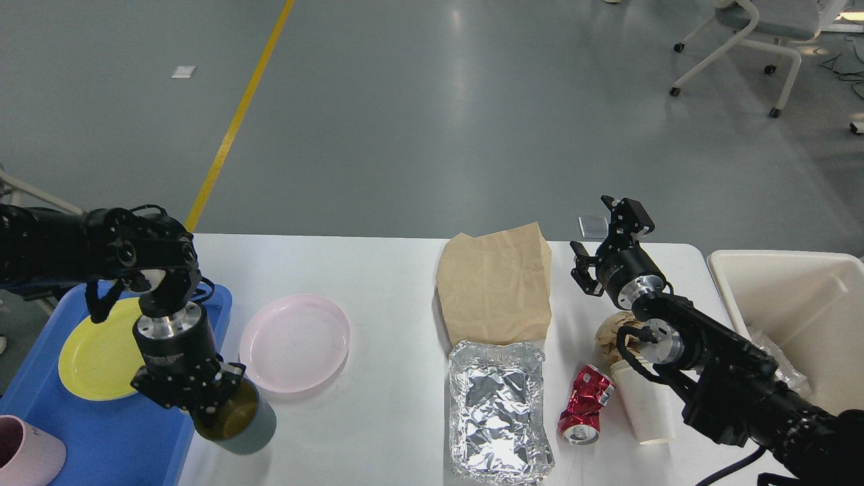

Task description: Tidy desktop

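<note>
The white desktop carries plates, cups and litter. My left gripper points down and is shut on the rim of a grey-green cup with a dark olive inside. It holds the cup tilted at the right edge of the blue tray, near the table's front. My right gripper is open and empty. It hovers over the far right of the desktop, just right of a brown paper bag.
A yellow plate and a pink cup sit in the tray. A pink plate lies beside it. A foil tray, red crushed can, white paper cup and crumpled paper lie front right. A cream bin stands at the right.
</note>
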Robot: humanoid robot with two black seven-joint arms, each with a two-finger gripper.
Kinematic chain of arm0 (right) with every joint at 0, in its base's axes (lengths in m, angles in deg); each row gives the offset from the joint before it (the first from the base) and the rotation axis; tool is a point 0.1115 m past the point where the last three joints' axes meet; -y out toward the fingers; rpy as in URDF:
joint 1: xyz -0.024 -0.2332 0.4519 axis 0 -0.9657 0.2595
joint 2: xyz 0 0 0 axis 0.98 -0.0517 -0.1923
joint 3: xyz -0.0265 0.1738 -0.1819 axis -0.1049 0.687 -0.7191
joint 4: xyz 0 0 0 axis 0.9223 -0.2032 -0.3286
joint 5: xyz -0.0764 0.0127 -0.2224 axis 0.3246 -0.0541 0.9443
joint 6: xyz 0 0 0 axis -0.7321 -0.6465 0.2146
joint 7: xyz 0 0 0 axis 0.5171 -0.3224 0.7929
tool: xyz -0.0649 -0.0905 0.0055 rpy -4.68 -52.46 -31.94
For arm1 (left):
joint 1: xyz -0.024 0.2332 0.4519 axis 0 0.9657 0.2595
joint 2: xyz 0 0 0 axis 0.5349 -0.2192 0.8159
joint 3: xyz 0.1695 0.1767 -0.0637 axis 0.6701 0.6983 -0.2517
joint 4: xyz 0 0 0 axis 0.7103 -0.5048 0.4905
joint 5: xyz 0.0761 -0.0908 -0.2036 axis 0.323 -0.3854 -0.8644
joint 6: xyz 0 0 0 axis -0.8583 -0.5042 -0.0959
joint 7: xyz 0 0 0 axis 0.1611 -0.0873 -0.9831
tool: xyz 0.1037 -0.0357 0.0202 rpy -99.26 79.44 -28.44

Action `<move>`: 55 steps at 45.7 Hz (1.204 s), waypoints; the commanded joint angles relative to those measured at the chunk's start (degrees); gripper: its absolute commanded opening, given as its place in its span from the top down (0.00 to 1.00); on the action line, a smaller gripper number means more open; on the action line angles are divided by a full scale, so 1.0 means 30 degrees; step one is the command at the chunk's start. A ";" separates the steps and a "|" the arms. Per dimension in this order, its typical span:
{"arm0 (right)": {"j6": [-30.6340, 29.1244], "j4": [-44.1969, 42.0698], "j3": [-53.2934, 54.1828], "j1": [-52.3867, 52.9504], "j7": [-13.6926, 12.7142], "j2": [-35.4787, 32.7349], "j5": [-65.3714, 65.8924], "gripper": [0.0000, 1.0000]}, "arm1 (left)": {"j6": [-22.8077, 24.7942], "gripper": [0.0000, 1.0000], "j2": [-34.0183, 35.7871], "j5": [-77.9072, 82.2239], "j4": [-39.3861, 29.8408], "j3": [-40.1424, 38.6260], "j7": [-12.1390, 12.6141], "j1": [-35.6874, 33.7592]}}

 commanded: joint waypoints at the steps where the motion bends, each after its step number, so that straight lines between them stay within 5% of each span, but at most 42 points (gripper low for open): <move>1: -0.0009 -0.0006 0.0000 0.0000 0.0000 0.0002 0.0001 0.00 | -0.0007 1.00 0.1789 0.0000 0.0032 0.0248 0.0088 -0.0325; 16: -0.0009 -0.0006 0.0000 0.0000 0.0000 -0.0027 0.0001 0.00 | -0.0007 1.00 0.5307 0.0205 0.0909 0.1215 0.0176 0.1432; 30: -0.0009 -0.0006 0.0000 0.0000 0.0000 0.0002 0.0001 0.00 | -0.0007 1.00 0.5220 0.0205 0.3986 0.0747 -0.0029 0.3396; 55: -0.0009 0.0023 0.0000 0.0000 0.0000 0.0002 0.0001 0.00 | -0.0007 1.00 0.4781 0.0176 0.4630 0.0249 -0.0029 0.5124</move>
